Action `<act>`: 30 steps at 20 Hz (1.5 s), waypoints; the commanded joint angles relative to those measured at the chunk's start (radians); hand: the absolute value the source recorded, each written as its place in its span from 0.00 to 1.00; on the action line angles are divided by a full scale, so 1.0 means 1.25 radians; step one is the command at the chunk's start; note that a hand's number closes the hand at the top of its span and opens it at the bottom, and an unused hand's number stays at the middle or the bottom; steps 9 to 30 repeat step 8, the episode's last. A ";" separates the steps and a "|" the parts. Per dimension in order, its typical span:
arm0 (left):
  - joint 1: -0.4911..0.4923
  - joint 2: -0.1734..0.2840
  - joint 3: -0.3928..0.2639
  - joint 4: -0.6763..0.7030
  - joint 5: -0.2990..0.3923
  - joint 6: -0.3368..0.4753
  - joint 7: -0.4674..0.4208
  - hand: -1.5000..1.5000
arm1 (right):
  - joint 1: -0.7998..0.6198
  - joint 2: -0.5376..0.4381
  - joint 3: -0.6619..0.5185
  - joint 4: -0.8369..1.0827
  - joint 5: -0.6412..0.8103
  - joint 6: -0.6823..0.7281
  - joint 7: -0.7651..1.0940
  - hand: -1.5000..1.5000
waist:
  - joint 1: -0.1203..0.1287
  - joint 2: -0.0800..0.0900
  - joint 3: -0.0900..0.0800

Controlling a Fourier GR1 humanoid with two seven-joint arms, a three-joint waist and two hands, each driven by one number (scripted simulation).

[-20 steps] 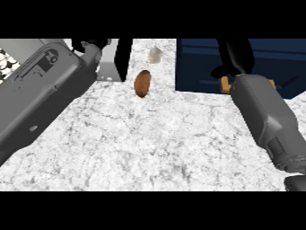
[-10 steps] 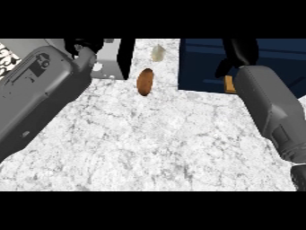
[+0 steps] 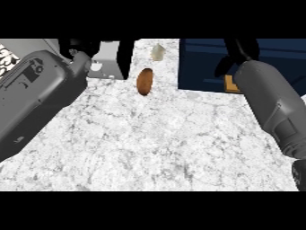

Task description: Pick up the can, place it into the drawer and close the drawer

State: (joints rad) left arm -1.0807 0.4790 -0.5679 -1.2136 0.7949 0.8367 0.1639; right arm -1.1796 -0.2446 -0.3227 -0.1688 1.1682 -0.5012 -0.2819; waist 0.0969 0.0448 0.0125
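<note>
marble counter (image 3: pixel 148 148): open central lane.
lane between both forearms unobstructed; brown oval object (image 3: pixel 145 81) stands at far end, grey block (image 3: pixel 110 63) left, navy drawer (image 3: pixel 202 67) right.

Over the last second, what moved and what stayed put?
The right forearm swung further over the dark blue drawer, carrying the right hand toward the top edge; the orange thing under it is still visible. The left hand moved a little to the left; the brown disc and pale object stayed put.
</note>
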 commanded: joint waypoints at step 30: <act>0.021 0.021 0.000 -0.055 -0.011 0.014 0.025 0.00 | -0.058 0.035 -0.220 -0.025 -0.236 0.097 -0.114 0.00 | 0.017 -0.009 -0.006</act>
